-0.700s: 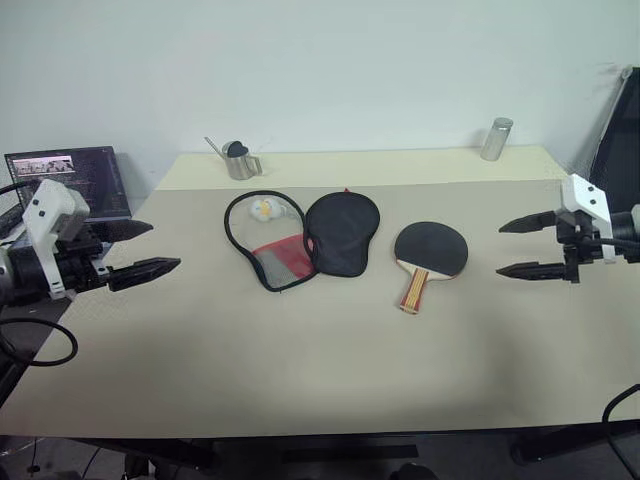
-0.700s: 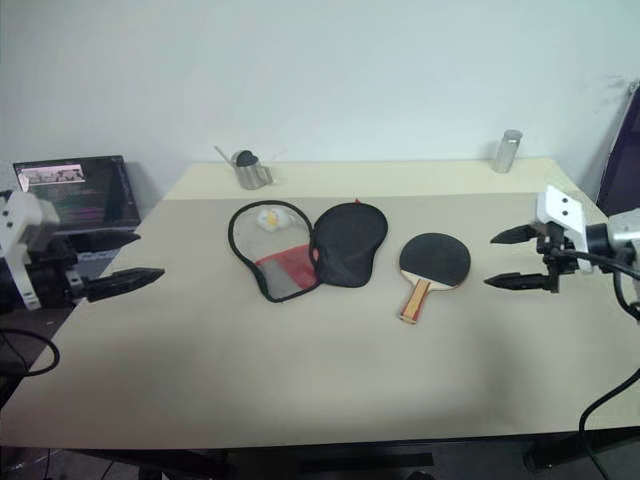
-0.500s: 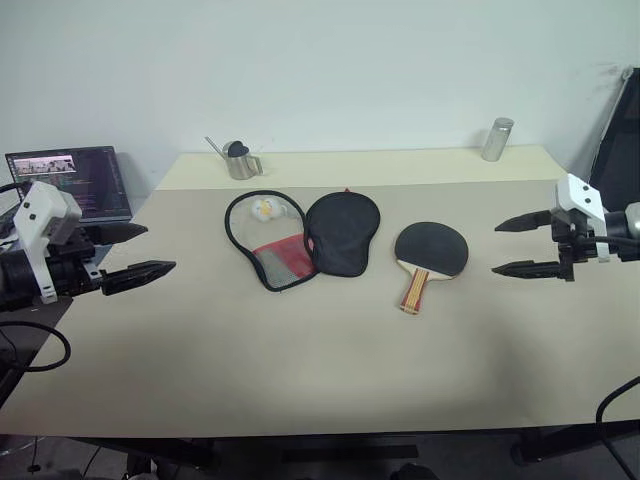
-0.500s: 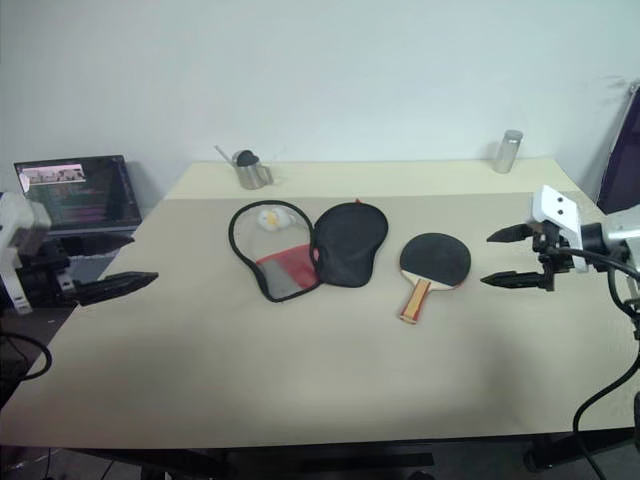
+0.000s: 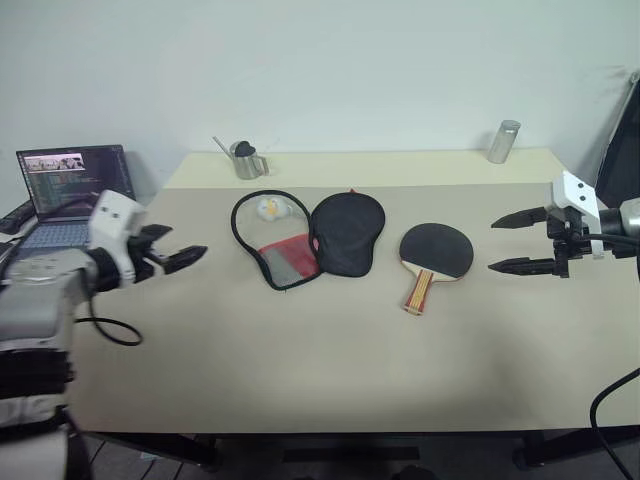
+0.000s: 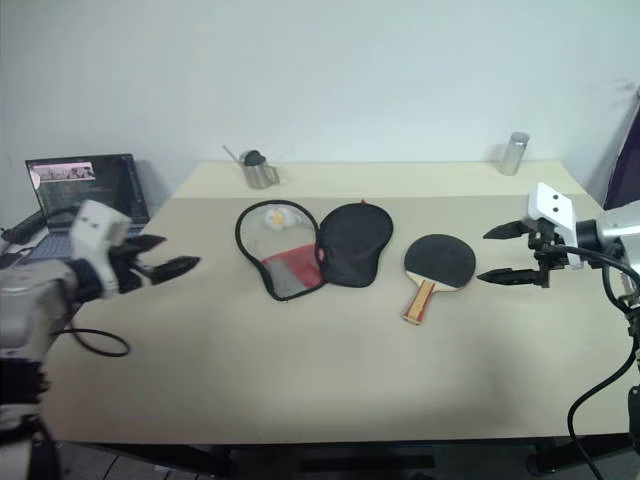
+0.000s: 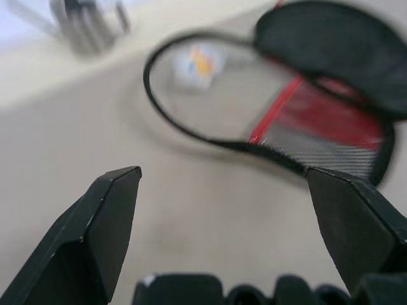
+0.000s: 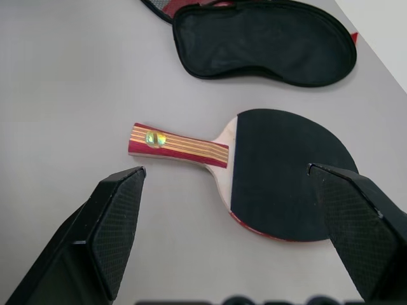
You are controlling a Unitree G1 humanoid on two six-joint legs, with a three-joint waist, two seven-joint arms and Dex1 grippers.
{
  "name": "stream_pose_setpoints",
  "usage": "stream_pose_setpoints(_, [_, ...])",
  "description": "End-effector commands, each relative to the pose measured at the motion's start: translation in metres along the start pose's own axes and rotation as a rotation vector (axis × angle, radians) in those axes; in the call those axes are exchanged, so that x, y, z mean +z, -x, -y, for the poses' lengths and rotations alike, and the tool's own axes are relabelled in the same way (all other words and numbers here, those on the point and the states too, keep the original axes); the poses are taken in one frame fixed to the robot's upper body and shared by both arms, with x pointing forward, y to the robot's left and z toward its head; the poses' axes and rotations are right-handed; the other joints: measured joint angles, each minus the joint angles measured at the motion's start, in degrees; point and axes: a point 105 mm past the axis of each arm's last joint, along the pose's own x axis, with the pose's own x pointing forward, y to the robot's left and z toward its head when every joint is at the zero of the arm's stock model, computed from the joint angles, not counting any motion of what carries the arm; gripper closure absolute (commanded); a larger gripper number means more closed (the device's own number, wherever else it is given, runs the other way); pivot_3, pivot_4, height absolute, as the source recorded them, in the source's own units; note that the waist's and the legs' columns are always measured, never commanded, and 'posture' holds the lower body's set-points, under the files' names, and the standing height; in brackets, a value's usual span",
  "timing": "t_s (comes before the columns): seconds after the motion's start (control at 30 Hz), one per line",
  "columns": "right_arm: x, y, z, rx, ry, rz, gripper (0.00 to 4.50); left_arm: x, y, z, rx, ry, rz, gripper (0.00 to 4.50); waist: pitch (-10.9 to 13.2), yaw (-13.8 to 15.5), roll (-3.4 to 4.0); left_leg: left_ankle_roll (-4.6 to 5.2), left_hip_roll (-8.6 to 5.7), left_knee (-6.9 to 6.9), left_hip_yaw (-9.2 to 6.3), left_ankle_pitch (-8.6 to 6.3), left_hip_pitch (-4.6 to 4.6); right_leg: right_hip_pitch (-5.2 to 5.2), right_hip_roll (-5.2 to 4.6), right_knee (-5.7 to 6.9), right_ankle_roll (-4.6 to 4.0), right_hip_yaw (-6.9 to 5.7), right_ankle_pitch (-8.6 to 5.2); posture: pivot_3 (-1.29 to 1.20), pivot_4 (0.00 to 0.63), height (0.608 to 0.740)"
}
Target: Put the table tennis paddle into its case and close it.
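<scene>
The table tennis paddle (image 5: 436, 249) lies flat on the table, black face up, its striped wooden handle (image 8: 178, 146) pointing toward the near edge. To its left the case (image 5: 346, 232) lies unzipped and spread open, with a black round half and a half of red fabric and mesh (image 7: 318, 121). My right gripper (image 5: 494, 246) hovers open to the right of the paddle, pointing at it. Over the table's left side my left gripper (image 5: 186, 248) is open and empty, pointing at the case from a short distance away.
A small white and yellow object (image 5: 266, 207) sits inside the open case. A metal cup (image 5: 243, 160) and a metal cylinder (image 5: 502, 141) stand along the table's far edge. A laptop (image 5: 70, 185) is off the table's left side.
My left gripper has swung in over the table's left edge, toward the case. The right gripper has stayed almost in place, and the camera has shifted slightly.
</scene>
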Motion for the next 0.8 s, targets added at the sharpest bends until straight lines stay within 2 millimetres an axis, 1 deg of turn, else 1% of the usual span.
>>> stream_pose_setpoints(0.03, [0.013, 0.014, 0.0, -0.041, 0.042, 0.027, 0.02, 0.009, -0.017, -0.003, 0.082, 0.07, -0.011, 0.0, -0.02, -0.01, -0.04, -0.01, -0.01, 0.07, -0.01, 0.0, -0.15, -0.14, -0.01, 0.03, 0.0, -0.01, 0.0, 0.0, 0.15, 0.74])
stream_pose_setpoints(0.07, [0.013, 0.016, 0.0, -0.049, 0.039, 0.026, 0.02, 0.004, -0.025, 0.002, 0.082, 0.089, -0.033, 0.0, -0.02, -0.06, -0.04, -0.01, -0.02, 0.19, 0.0, 0.01, -0.39, -0.39, -0.02, 0.13, 0.0, 0.01, 0.0, 0.0, 0.15, 0.74])
stream_pose_setpoints(0.13, [0.01, 0.016, 0.0, -0.066, 0.032, 0.015, 0.02, -0.003, -0.036, 0.009, 0.09, 0.124, -0.062, 0.0, -0.02, -0.17, -0.04, -0.01, -0.07, 0.3, 0.06, 0.01, -0.58, -0.63, -0.05, 0.25, 0.0, 0.04, 0.0, 0.0, 0.15, 0.74])
stream_pose_setpoints(0.27, [0.01, 0.018, -0.006, -0.071, 0.026, 0.011, 0.02, -0.014, -0.051, 0.023, 0.087, 0.183, -0.101, 0.0, -0.02, -0.44, -0.05, -0.01, -0.06, 0.42, 0.07, 0.0, -0.6, -0.66, -0.04, 0.32, 0.0, 0.06, 0.0, 0.0, 0.15, 0.74])
stream_pose_setpoints(0.5, [0.012, 0.019, -0.008, -0.091, 0.014, 0.007, 0.02, -0.036, -0.07, 0.038, 0.132, 0.277, -0.177, 0.0, 0.0, -0.09, -0.11, -0.03, -0.09, 0.87, 0.08, 0.01, -0.59, -0.63, -0.06, 0.82, 0.0, 0.1, 0.01, 0.0, 0.15, 0.74])
stream_pose_setpoints(0.57, [0.012, 0.02, -0.008, -0.095, 0.013, 0.009, 0.02, -0.04, -0.076, 0.046, 0.119, 0.298, -0.185, 0.0, 0.0, 0.03, -0.12, -0.06, -0.09, 0.89, 0.08, 0.03, -0.57, -0.63, -0.07, 0.92, 0.0, 0.1, 0.01, 0.0, 0.15, 0.74])
stream_pose_setpoints(0.67, [0.013, 0.02, -0.007, -0.101, 0.012, 0.009, 0.02, -0.044, -0.087, 0.063, 0.087, 0.341, -0.196, 0.0, -0.01, 0.41, -0.12, -0.08, -0.1, 0.9, 0.1, 0.04, -0.54, -0.64, -0.08, 0.98, 0.0, 0.11, 0.01, 0.0, 0.15, 0.74])
stream_pose_setpoints(0.8, [0.014, 0.02, -0.006, -0.106, 0.013, 0.009, 0.02, -0.048, -0.098, 0.077, 0.071, 0.393, -0.203, 0.0, -0.02, 1.35, -0.13, -0.09, -0.11, 0.92, 0.11, 0.05, -0.49, -0.6, -0.09, 1.02, 0.0, 0.12, 0.01, 0.0, 0.15, 0.74])
